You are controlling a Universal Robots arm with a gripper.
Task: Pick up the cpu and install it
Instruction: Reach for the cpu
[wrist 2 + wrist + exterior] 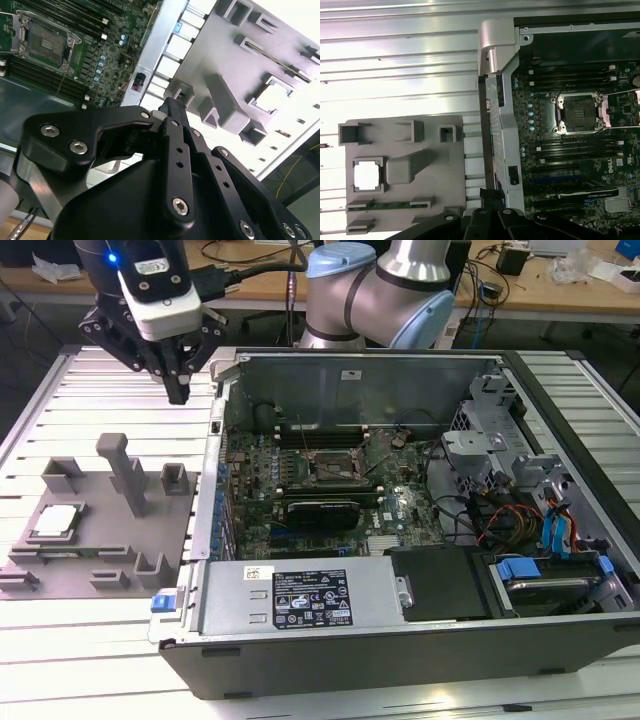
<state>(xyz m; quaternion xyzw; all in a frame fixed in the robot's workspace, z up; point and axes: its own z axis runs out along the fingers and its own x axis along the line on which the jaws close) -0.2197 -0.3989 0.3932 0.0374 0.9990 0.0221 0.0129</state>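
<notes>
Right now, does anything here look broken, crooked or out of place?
Nothing stands out. The cpu lies flat and square in its pocket on the grey fixture, the motherboard socket in the open computer case is empty, and the gripper hangs above the table near the fixture, holding nothing. No damage or spill shows.

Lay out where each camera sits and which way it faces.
Exterior view: off the arm, raised, looking down on the open computer case and grey fixture; arm and gripper show.
First wrist view: on the wrist, looking straight down; gripper partly in frame.
Second wrist view: on the wrist, looking obliquely past the gripper.
Shared: all three show the cpu in the fixture and the socket.
</notes>
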